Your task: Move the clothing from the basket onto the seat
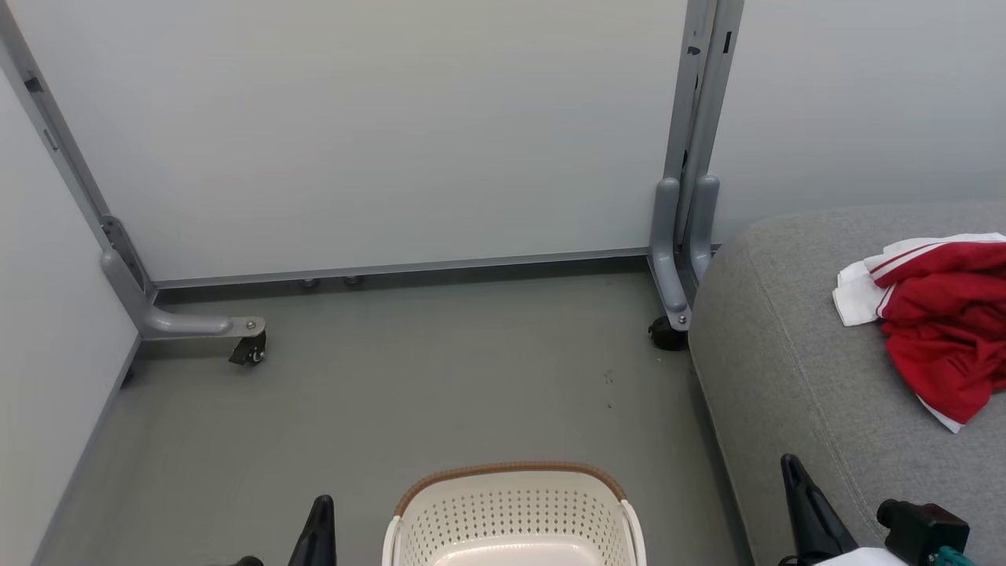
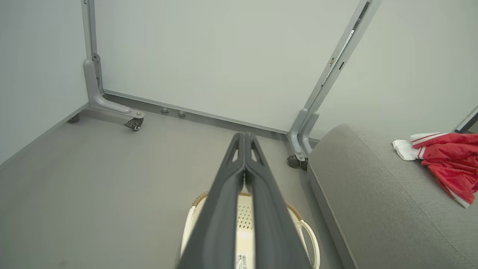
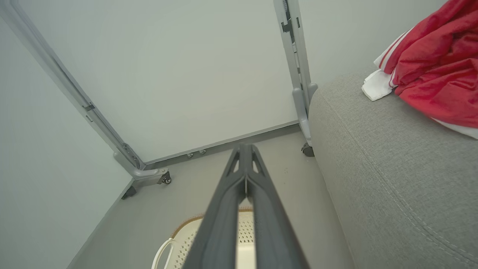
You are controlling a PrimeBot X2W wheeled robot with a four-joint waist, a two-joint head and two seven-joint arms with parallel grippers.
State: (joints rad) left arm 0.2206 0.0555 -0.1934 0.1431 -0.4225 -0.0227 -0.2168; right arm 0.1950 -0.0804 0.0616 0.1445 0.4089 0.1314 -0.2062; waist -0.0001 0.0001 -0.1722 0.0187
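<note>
The red clothing with white trim lies crumpled on the grey seat at the right, also seen as clothing and clothing in the wrist views. The cream basket with a brown rim stands on the floor at the bottom centre; what shows of its inside holds no cloth. My left gripper is low to the basket's left, shut and holding nothing, its fingers pressed together. My right gripper rises beside the seat's front edge, shut with nothing in it, fingers closed.
Grey partition panels on wheeled feet close off the back and left. A second caster stands by the seat's far corner. Bare grey floor lies between the basket and the panels.
</note>
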